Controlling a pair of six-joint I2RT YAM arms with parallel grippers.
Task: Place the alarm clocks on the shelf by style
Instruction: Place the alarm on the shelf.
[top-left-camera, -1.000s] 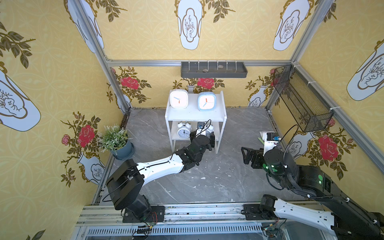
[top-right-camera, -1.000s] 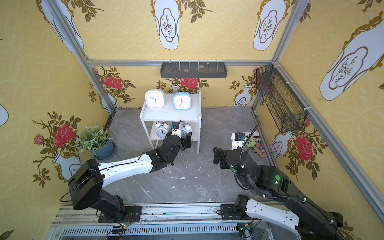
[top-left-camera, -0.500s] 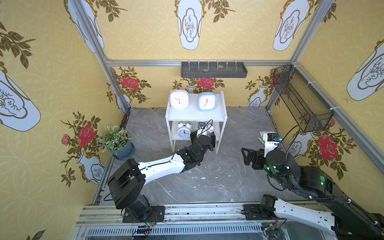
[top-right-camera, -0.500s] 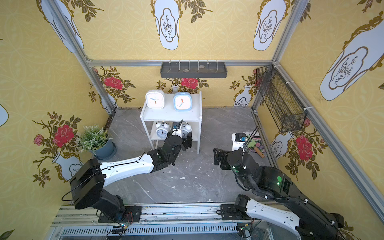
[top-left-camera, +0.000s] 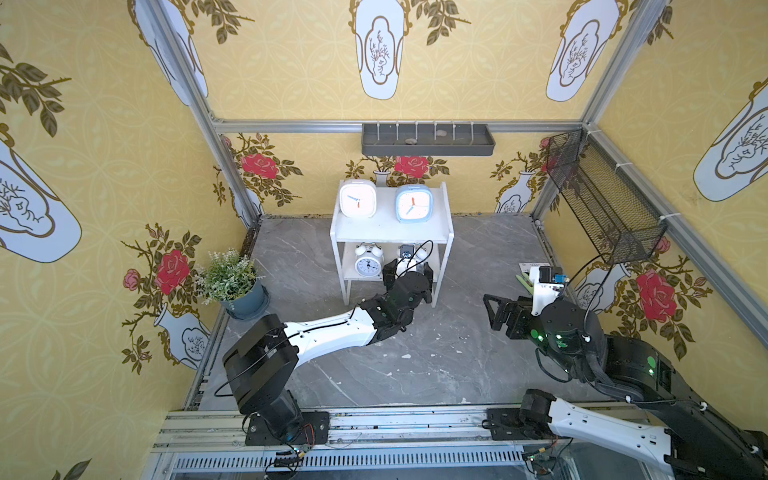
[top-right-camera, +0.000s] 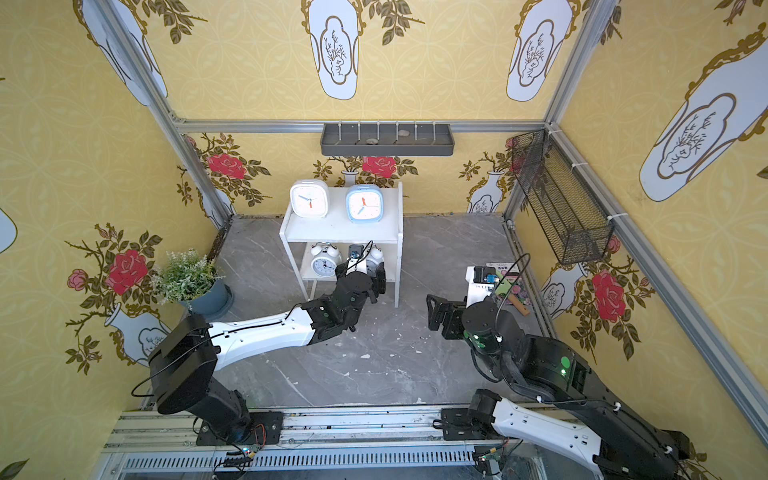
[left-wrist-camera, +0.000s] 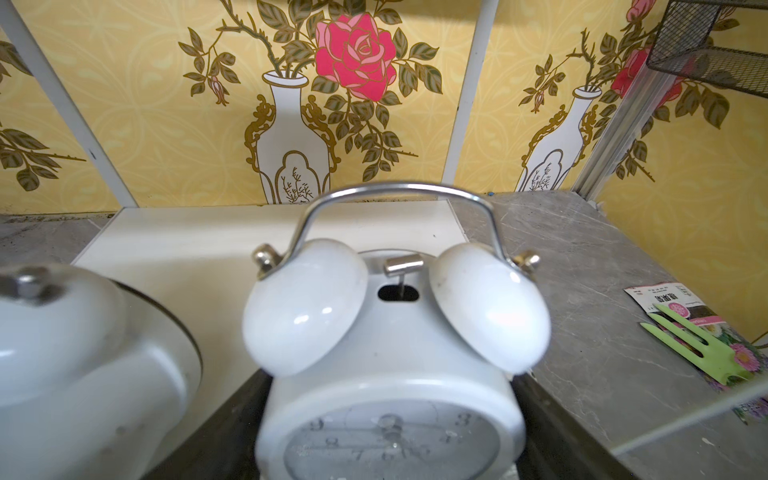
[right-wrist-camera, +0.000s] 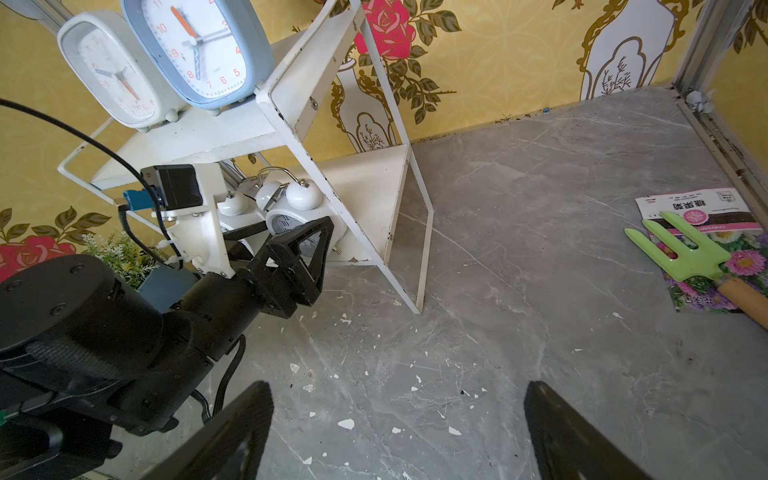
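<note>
1. My left gripper (right-wrist-camera: 299, 237) is poked into the bottom tier, jaws hugging both sides of a round white twin-bell alarm clock (left-wrist-camera: 390, 374) with a metal handle. I can't see any gap, so I'd call it gripped.
2. Key bit: that clock sits dead ahead between my jaws, upright, bells up, dial facing back at my wrist. Once I let go, backing straight out looks like the play.
3. It's at the front of the lower board of the small white two-tier shelf (top-left-camera: 390, 232), just beside its matching white twin-bell clock (top-left-camera: 368, 262).
4. Top board: rounded-square white clock (top-left-camera: 358, 199) and rounded-square light blue clock (top-left-camera: 414, 203), side by side.
5. My right gripper (right-wrist-camera: 397, 390) hangs wide open and empty over the grey marble-look floor (right-wrist-camera: 540, 249), well apart. So the left arm is the near one.
</note>
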